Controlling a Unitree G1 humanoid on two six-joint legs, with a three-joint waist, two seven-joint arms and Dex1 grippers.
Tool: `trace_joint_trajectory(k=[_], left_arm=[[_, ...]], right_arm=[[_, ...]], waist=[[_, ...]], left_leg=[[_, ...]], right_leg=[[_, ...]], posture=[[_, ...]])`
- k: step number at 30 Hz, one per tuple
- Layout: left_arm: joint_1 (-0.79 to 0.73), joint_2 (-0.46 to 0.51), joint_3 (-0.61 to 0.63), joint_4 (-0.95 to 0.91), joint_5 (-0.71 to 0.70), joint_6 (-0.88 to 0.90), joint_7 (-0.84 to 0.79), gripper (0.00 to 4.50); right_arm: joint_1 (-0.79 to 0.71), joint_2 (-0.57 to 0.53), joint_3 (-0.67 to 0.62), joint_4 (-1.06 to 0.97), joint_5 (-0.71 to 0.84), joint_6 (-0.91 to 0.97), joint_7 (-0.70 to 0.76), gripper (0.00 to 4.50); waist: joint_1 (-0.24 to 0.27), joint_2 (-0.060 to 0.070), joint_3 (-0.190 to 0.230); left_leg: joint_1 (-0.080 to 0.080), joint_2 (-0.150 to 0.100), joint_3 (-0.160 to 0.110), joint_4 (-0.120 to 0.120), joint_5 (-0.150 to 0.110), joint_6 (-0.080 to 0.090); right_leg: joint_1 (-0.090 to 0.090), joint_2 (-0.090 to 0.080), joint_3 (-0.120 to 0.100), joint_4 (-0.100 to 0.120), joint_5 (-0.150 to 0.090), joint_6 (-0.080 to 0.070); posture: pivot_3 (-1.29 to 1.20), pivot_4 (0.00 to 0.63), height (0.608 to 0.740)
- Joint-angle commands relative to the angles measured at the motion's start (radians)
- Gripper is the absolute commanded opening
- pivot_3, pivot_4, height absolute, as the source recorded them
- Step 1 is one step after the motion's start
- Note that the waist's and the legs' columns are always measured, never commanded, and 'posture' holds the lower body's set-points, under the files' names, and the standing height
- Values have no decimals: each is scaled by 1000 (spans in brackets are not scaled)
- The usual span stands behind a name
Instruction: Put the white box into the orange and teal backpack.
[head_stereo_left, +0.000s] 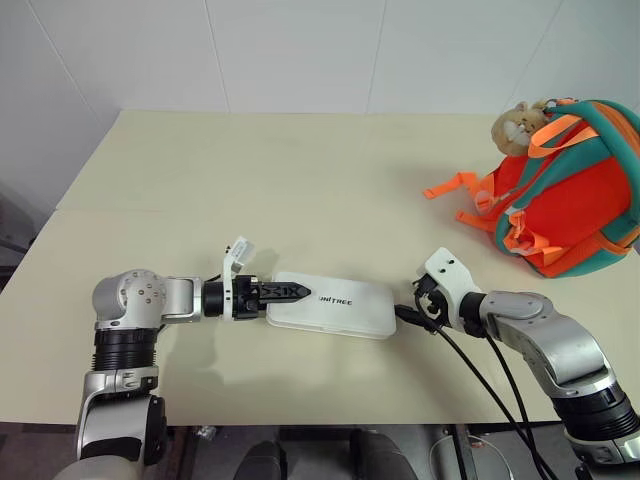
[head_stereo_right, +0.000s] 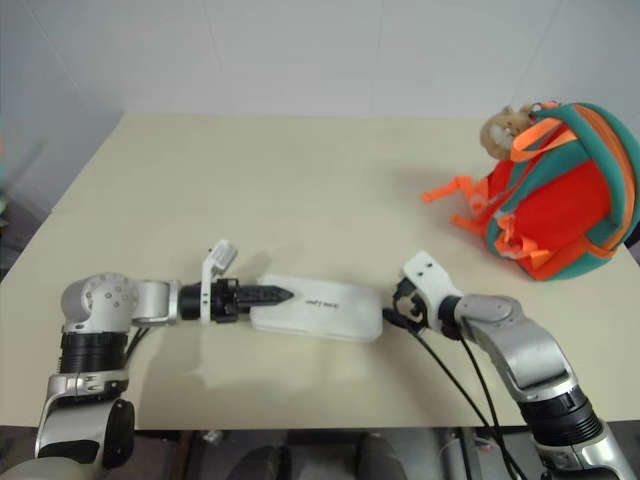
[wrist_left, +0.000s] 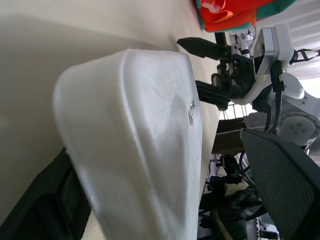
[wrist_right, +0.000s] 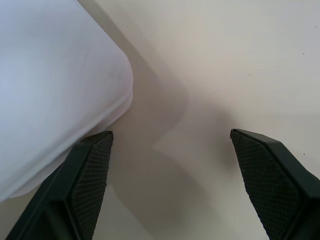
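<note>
White box (head_stereo_left: 335, 305) lies between both arms' spread fingers (wrist_right: 90, 180).

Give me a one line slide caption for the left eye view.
Both open grippers, left gripper and right gripper, flank the white box on the table; orange and teal backpack waits beyond.

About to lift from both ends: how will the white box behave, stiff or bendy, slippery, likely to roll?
The white box looks like a moulded hard case, so it should stay stiff when lifted. Its smooth, rounded corners may let fingers slip off. It lies flat on the table, long and low, so rolling or tipping seems unlikely; a push would probably slide it.
</note>
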Motion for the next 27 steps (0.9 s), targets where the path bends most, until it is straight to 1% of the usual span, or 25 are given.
trace_joint_trajectory(k=[1,14,19,22,25,26,27], left_arm=[[-12,33,-12,-18,-25,12,-46,4500],[-40,122,-183,29,3,-24,-187,4500],[-52,136,-214,39,19,-64,-205,4500],[-71,134,-206,73,8,-41,-220,3955],[-73,150,-245,65,21,-50,-235,3019],[-69,158,-267,58,33,-65,-240,2645],[-68,159,-273,60,37,-70,-241,2418]], right_arm=[[5,-22,-17,-2,-5,-12,20,4481],[2,-22,-22,6,-9,-21,24,4481],[7,-22,-28,1,-8,-20,22,4481],[11,-21,-32,-6,-5,-20,22,4500],[11,-20,-33,-5,-5,-21,23,4500],[9,-19,-31,-3,-6,-23,24,4500],[8,-19,-31,-1,-7,-24,24,4500]], waist=[[0,0,0],[0,0,0],[1,0,0],[1,0,0],[0,0,0],[0,0,0],[0,0,0]], left_leg=[[0,0,0,0,0,0],[0,0,0,0,0,0],[0,0,0,0,0,0],[0,0,0,0,0,0],[0,0,0,0,0,0],[0,0,0,0,0,0],[0,0,0,0,0,0]], right_leg=[[0,0,0,0,0,0],[0,0,0,0,0,0],[0,0,0,0,0,0],[0,0,0,0,0,0],[0,0,0,0,0,0],[0,0,0,0,0,0],[0,0,0,0,0,0]], posture=[[0,150,740],[0,150,740],[0,150,740],[0,150,740],[0,150,740],[0,150,740],[0,150,740]])
